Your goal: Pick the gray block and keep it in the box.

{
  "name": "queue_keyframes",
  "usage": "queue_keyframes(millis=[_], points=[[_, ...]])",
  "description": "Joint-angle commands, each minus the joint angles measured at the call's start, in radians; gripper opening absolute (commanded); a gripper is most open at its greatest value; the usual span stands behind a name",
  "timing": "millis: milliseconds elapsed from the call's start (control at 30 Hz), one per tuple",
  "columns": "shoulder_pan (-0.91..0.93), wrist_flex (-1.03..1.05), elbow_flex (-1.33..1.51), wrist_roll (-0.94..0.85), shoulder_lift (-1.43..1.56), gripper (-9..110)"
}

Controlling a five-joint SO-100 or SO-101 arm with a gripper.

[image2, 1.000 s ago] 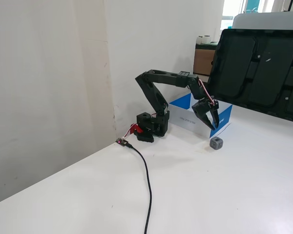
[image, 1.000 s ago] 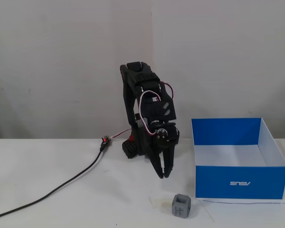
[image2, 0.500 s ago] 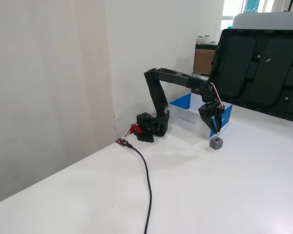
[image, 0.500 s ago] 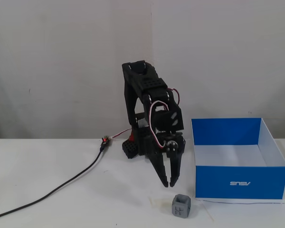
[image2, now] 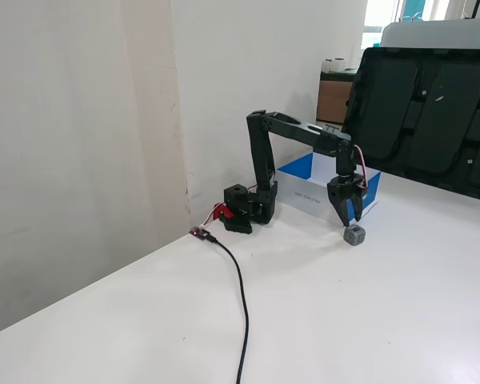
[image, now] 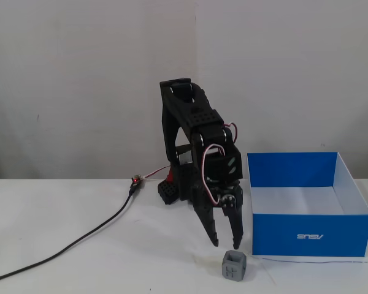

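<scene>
Block [image: 233, 266], gray, sits on the table [image: 80, 245] just outside the blue box [image: 306, 236]; hand [image: 226, 244] hovers above it, parted and empty. Grasp, lift and placing all remain.

A plain pale wall [image: 80, 79] rises behind the pincer [image: 226, 242]. The white bench [image2: 344, 320] spreads beneath it. A bright window [image2: 382, 16] sits beyond.

Low frontal fixed view near the arm [image: 196, 153]; farther, higher side view; both on the box [image: 306, 208].
</scene>
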Motion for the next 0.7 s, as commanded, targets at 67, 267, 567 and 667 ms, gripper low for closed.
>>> queue_keyframes(millis=[67,267,567,667], points=[[-0.011,-0.005,-0.087,-0.006,-0.015,20],[-0.002,-0.014,-0.109,-0.009,-0.037,26],[-0.006,-0.025,-0.117,-0.012,-0.097,30],[-0.003,-0.041,-0.117,-0.012,-0.124,30]])
